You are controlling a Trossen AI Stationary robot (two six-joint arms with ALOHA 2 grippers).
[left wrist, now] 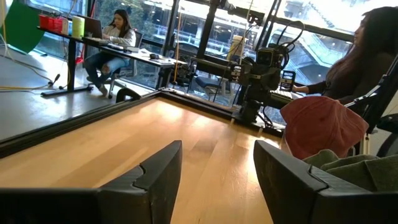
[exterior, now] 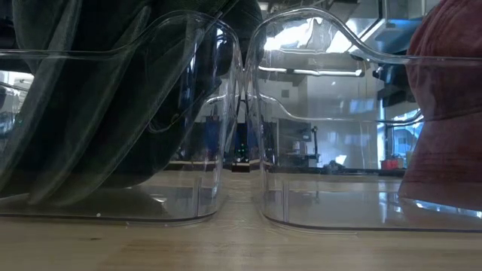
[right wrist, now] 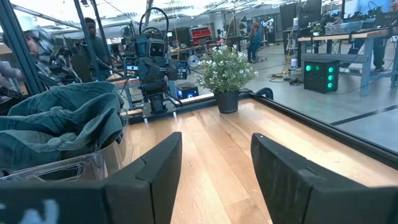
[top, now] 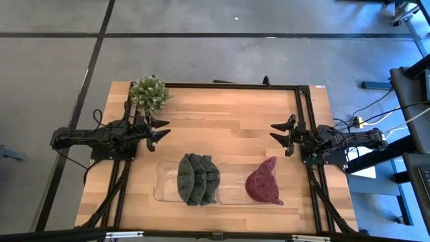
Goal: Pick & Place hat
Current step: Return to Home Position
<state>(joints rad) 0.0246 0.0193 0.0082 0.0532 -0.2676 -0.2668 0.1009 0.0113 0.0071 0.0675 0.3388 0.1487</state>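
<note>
Several dark green hats (top: 197,178) stand stacked on edge in the left clear bin (top: 161,185); they show in the low view (exterior: 98,98) and both wrist views (left wrist: 360,168) (right wrist: 62,118). A maroon hat (top: 263,183) sits in the right clear bin (top: 232,191), seen too in the low view (exterior: 448,98) and the left wrist view (left wrist: 320,124). My left gripper (top: 160,129) is open at the table's left side, apart from the hats. My right gripper (top: 281,135) is open at the right side, also touching nothing.
A small potted plant (top: 149,93) stands at the far left corner, close behind my left arm. A black frame (top: 228,85) runs along the table's far and side edges. Bare wood lies between the grippers (top: 222,131). People sit at desks beyond the table (left wrist: 115,34).
</note>
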